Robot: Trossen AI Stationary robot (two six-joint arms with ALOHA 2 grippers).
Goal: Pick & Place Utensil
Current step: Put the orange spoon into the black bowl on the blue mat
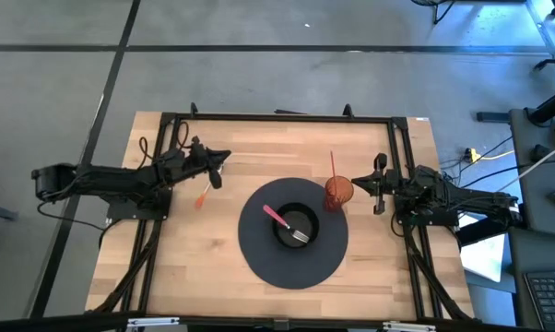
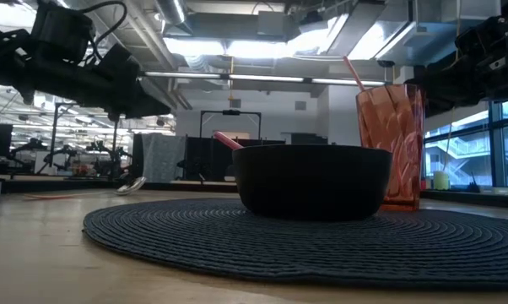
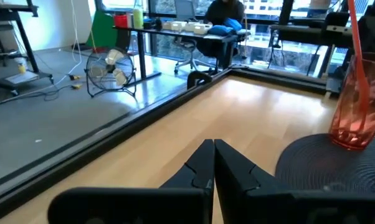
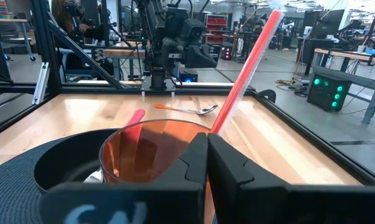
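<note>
- A pink-handled fork [image 1: 287, 224] is seen lying in a black bowl [image 1: 297, 228] at the middle of a round dark placemat [image 1: 259, 254] on the wooden desk [image 1: 194, 267].
- In the high view, the fork's long axis runs diagonally: the handle points toward the far left, over the bowl's rim, and the tines point toward the near right.
- An orange-handled spoon [image 1: 203, 196] lies on the bare desk to the left of the placemat, just beside the left end effector [image 1: 215, 167], on its near side.
- The left end effector's fingers are seen pressed together, holding nothing.
- An orange tumbler [image 1: 338, 193] with a red straw [image 1: 333, 164] stands at the placemat's far right edge.
- The right end effector [image 1: 358, 184] is placed just beside the tumbler, its fingers pressed together and empty; the fork lies to its near left.
</note>
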